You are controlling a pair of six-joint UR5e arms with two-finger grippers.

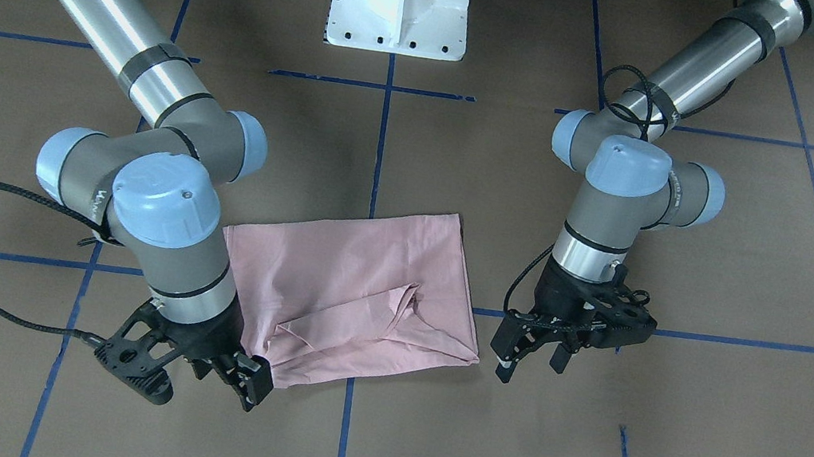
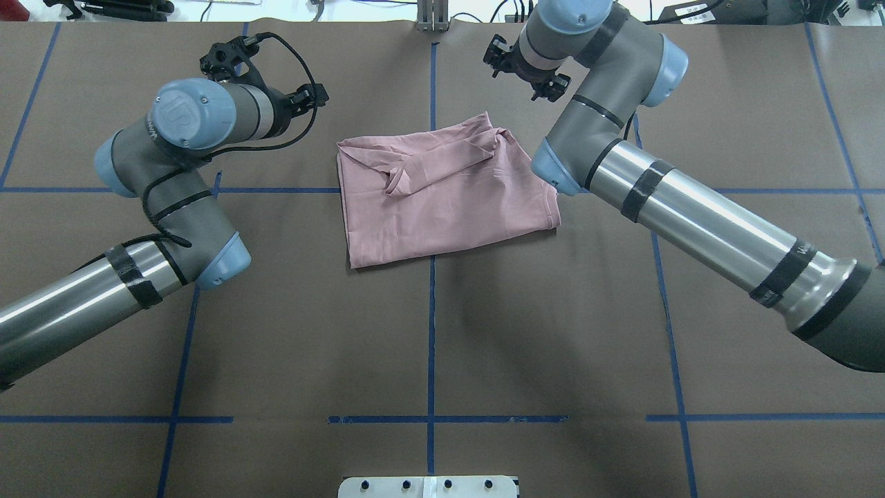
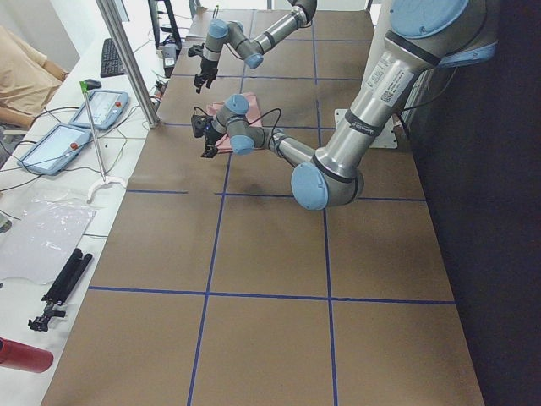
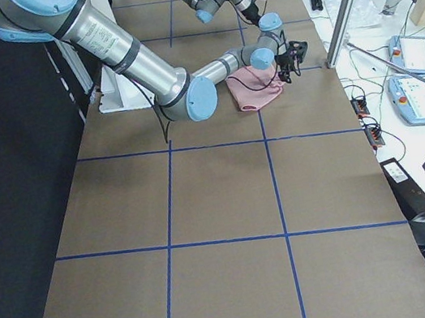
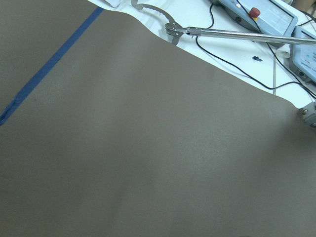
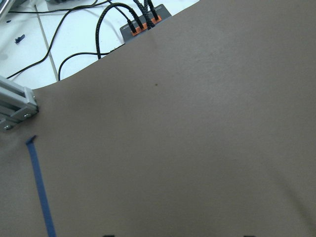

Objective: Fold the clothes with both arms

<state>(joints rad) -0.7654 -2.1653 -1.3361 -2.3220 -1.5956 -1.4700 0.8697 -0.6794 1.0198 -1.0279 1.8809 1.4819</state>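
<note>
The pale pink T-shirt lies folded on the brown table, plain side up, with a sleeve folded across its middle; its print is hidden. It also shows in the overhead view and in the right side view. My right gripper is open and empty, low over the table beside the shirt's far corner. My left gripper is open and empty, a short gap from the shirt's other side. Both wrist views show bare table and cables beyond its edge.
The white pedestal base stands at the robot's side. Blue tape lines cross the table. Beyond the far edge are cables, teach pendants and an aluminium post.
</note>
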